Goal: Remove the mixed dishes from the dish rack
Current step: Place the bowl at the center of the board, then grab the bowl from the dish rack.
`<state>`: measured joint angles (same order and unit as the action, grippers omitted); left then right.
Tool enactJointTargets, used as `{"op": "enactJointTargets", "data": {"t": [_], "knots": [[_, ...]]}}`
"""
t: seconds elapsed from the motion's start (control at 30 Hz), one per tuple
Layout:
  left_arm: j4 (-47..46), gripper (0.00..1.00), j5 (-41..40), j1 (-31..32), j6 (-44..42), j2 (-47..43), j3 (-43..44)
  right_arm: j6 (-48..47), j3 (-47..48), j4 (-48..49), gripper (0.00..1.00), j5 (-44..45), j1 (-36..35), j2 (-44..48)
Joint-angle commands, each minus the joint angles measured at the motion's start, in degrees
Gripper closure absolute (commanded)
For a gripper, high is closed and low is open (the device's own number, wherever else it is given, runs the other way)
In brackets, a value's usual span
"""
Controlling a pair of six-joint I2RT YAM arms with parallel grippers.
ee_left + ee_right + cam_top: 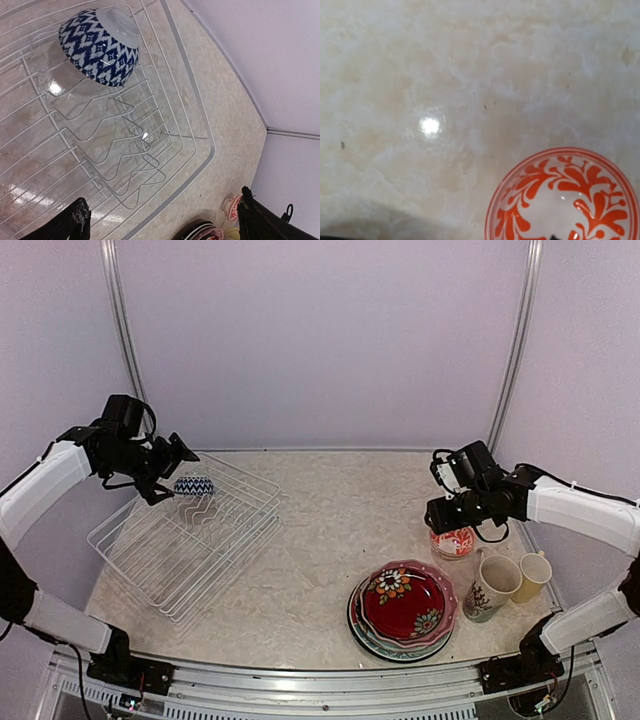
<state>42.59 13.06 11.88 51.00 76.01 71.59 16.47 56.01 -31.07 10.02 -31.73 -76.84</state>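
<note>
One white wire dish rack [185, 545] sat at the left, with a single blue-and-white zigzag ceramic bowl [100, 45] in it. The left pincer [162, 215] hung above, spread wide. On the pale marbled counter [330, 530] were one stack of round plates [403, 610] topped in red floral, a cream floral mug [493, 585], a pale yellow mug [535, 573], and one orange-patterned bowl [565, 195] under the right pincer [450, 518]; that pincer was open, but its spread, I couldn't tell.
</note>
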Motion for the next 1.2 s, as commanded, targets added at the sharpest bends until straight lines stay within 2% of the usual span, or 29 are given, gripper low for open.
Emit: {"op": "enactJointTargets", "data": {"t": [0.0,0.33,0.53,0.67,0.93,1.17], "knots": [[-1.12,0.02,0.08,-4.51,11.91,1.35,-1.54,-1.96,-3.21,4.55,0.43,-1.08,0.38,5.0],[-3.58,0.03,-6.13,-7.89,27.88,10.54,1.62,-3.49,-8.21,7.96,0.41,-2.23,0.37,11.97],[0.33,0.03,-10.23,-7.92,31.79,18.0,8.17,-4.81,-10.12,8.62,0.4,-1.89,0.35,14.9],[3.34,0.03,-9.97,-8.1,35.82,22.43,11.19,-5.07,-10.6,9.0,0.39,-2.0,0.43,15.96],[2.14,0.01,-7.69,-8.08,36.49,29.49,15.31,-5.18,-11.33,10.71,0.39,-3.84,0.37,16.02],[2.41,0.01,-8.96,-8.1,37.27,33.19,16.92,-5.18,-11.84,11.54,0.39,-4.91,0.35,15.43]]}}
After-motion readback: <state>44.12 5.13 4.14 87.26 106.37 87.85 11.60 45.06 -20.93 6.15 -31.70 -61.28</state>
